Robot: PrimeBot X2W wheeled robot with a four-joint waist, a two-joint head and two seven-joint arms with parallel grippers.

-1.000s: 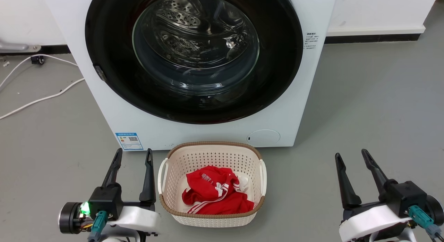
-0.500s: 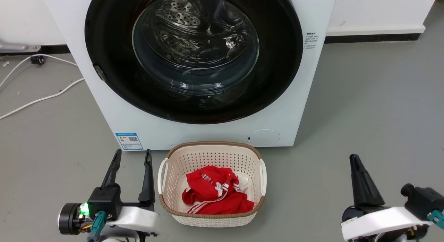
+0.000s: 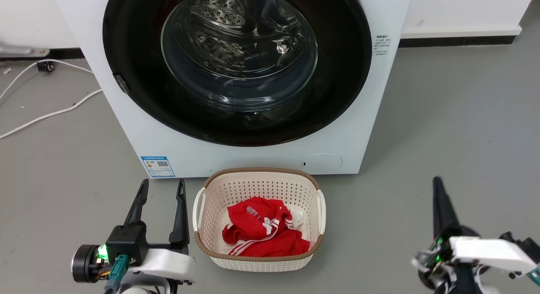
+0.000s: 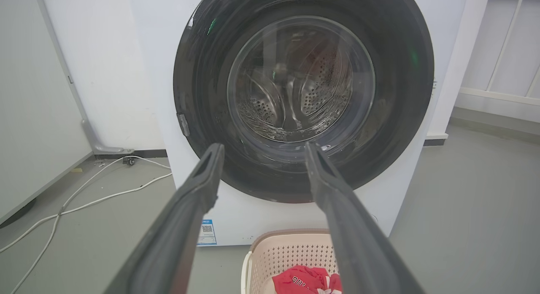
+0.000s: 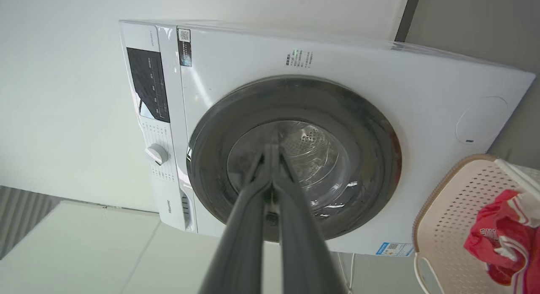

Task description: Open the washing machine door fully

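Contact is not yet made: the washing machine door (image 3: 337, 74) sits shut flush on the washing machine (image 3: 253, 159) front, my left hand (image 3: 163, 183) spread wide beside the laundry basket (image 3: 261, 172), my right hand (image 3: 437, 188) pinched closed and turned on edge, probably to hook the catch (image 3: 121, 84) at the door's left edge.

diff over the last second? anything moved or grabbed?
The right gripper rolled about its wrist and closed: spread open a second ago, it is now shut with its tips together, holding nothing. The head view shifted slightly, which is camera motion. Unchanged: the left gripper open and in place, the round glossy black washing machine door shut, the cream perforated basket holding the red garment.
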